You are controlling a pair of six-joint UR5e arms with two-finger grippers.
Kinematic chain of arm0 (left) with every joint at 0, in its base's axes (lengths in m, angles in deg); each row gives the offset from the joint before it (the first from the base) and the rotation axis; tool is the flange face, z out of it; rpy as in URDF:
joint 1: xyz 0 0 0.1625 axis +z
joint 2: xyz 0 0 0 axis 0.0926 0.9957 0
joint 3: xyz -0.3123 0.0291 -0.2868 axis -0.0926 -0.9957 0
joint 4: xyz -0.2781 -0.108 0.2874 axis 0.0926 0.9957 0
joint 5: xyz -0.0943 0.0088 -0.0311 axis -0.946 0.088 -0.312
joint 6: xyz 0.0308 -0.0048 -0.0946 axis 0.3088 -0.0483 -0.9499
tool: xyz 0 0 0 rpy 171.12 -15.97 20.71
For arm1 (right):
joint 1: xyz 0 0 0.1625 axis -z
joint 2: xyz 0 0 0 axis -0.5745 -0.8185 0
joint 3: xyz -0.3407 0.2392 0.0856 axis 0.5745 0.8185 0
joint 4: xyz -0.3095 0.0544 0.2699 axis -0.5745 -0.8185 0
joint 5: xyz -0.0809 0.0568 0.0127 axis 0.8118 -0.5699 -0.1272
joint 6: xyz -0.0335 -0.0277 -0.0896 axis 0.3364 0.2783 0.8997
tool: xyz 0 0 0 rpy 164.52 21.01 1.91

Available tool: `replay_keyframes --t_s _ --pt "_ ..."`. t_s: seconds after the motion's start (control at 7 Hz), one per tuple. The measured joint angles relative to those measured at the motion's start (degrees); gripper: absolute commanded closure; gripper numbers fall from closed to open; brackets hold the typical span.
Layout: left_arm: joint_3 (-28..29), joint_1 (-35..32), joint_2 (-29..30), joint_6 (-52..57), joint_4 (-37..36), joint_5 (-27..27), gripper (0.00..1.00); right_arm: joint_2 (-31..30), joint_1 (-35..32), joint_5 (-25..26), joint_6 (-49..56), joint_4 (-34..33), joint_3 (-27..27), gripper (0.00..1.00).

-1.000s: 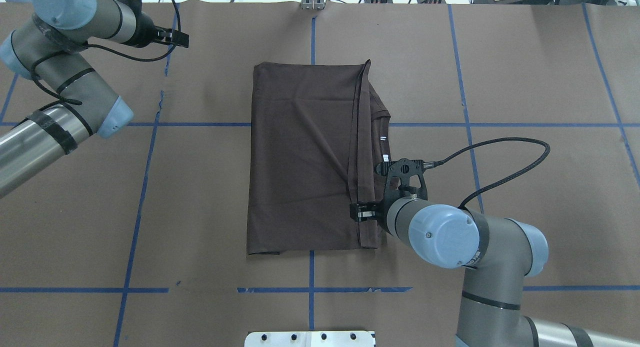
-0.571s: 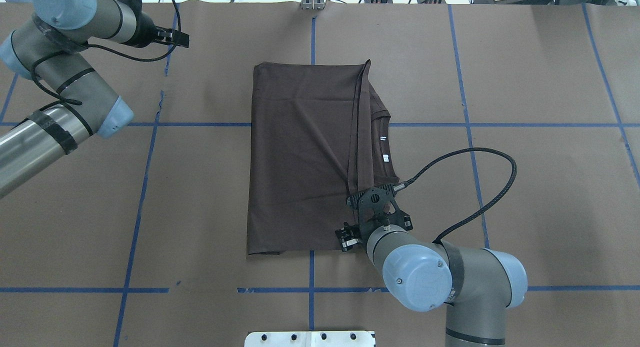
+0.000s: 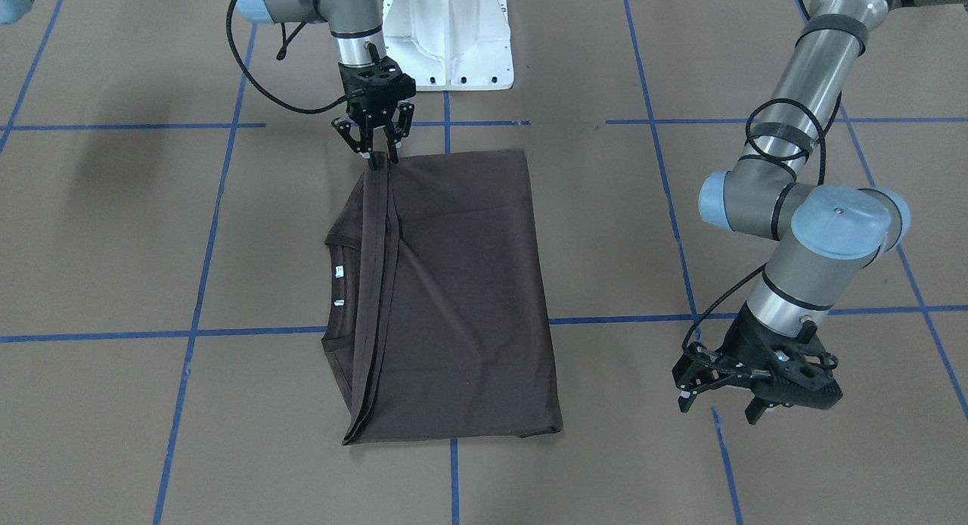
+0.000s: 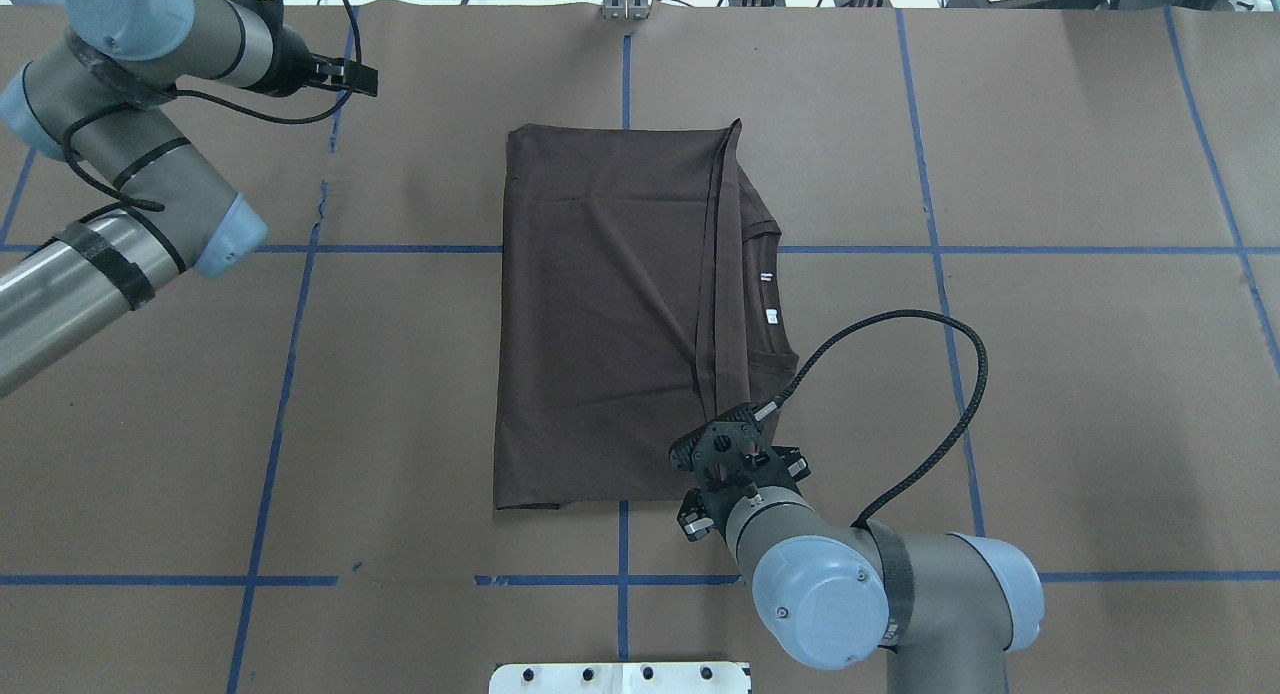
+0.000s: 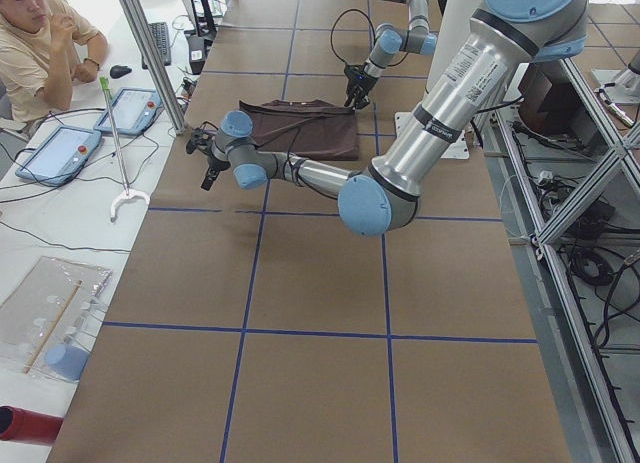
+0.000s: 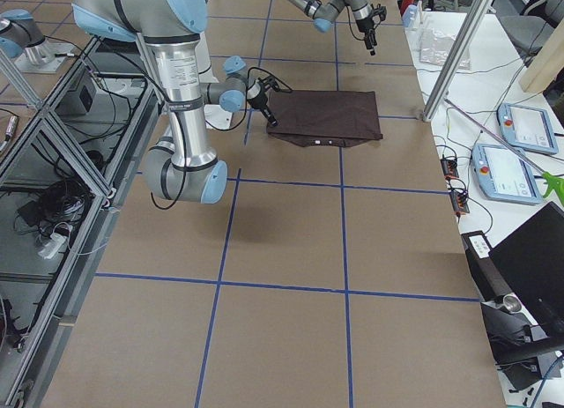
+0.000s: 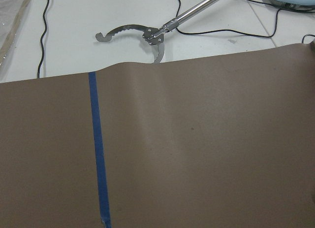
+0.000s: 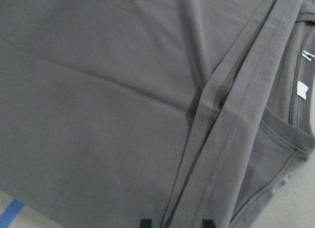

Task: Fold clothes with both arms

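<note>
Dark brown T-shirt (image 4: 610,314) — folded to a long rectangle, flat at mid-table (image 4: 1050,174), collar (image 8: 283,132) showing on the robot's right edge.
Right gripper (image 3: 382,158) — has slid down that edge to the corner nearest the base. Its fingertips are apart, straddling the hem bands (image 8: 231,114), with nothing pinched.
Left gripper (image 3: 718,410) is well apart, spread and empty.
A corner pick for the next fold looks imminent.

T-shirt (image 3: 461,283) by right gripper (image 3: 382,159): matt soft cloth, creased; table cover (image 3: 113,245): matt brown paper; left arm (image 3: 802,79): satin metal, smooth blue caps (image 3: 836,222)
</note>
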Motion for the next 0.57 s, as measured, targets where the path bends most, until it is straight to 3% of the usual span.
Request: replay_keyframes --t_s 0.29,0.43,0.57 --pt "0.03 0.04 -0.03 -0.11 -0.01 0.0 0.0 0.02 0.65 -0.28 0.87 0.02 -0.11 0.61" --pt "0.06 0.06 -0.06 -0.08 -0.05 0.0 0.0 0.0 1.03 -0.32 0.94 0.02 -0.2 0.73" --pt "0.07 0.08 -0.07 -0.08 -0.07 0.0 0.0 -0.14 1.16 -0.34 0.96 -0.02 -0.25 0.92"
